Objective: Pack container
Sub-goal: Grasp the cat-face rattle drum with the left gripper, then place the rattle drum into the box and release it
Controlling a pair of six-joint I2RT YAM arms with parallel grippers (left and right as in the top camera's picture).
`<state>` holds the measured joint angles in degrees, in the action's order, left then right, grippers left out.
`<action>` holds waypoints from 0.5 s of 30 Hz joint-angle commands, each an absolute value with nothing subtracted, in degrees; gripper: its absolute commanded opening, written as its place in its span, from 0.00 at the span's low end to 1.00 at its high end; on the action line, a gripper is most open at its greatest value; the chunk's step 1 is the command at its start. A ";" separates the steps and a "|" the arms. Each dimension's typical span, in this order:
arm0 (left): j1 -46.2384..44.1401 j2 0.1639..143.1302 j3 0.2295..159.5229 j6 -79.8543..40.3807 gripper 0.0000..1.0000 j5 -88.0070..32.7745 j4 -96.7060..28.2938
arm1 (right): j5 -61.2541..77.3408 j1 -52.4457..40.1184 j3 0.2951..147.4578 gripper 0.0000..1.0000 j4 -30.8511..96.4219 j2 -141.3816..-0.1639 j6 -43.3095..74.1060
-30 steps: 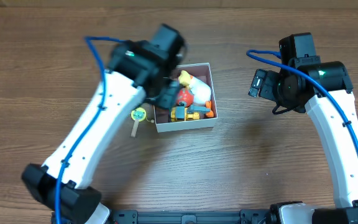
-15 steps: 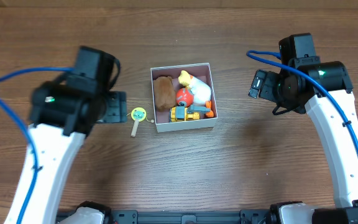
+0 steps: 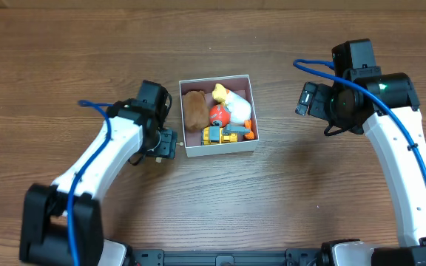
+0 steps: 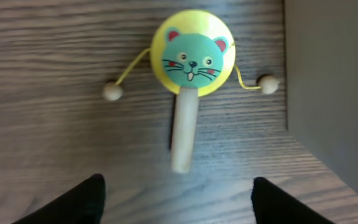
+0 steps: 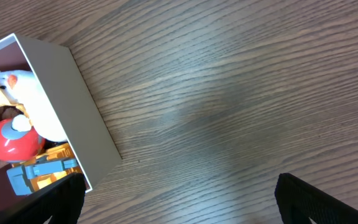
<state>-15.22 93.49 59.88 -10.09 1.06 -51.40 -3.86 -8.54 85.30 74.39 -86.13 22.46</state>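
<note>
Brown wood-grain table [image 3: 287,192]; container [image 3: 220,147] sits centre of the overhead frame, toys [image 3: 226,114] inside. Left gripper [image 3: 168,144] just left of it hides the cat-face rattle [image 4: 191,59], which only the left wrist view shows, flat on the wood beyond spread, empty fingers [image 4: 89,199]. Right gripper [image 3: 302,100], right of container, likewise spread and empty

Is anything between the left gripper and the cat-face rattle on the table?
Nothing visible. The rattle lies bare on the table before the open left gripper; the container stands off to one side.
</note>
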 commanded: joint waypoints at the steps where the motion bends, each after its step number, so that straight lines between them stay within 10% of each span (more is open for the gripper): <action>1: -15.03 99.70 59.57 -6.17 0.63 -0.67 -49.23 | -4.36 -8.38 85.49 1.00 74.06 -85.97 22.33; 15: -15.00 104.44 61.19 -4.78 0.19 0.82 -49.04 | -4.36 -8.38 85.49 1.00 74.30 -85.97 22.31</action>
<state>-15.22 104.29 60.14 -5.54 1.10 -47.16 -3.84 -8.56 85.30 74.54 -86.13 22.41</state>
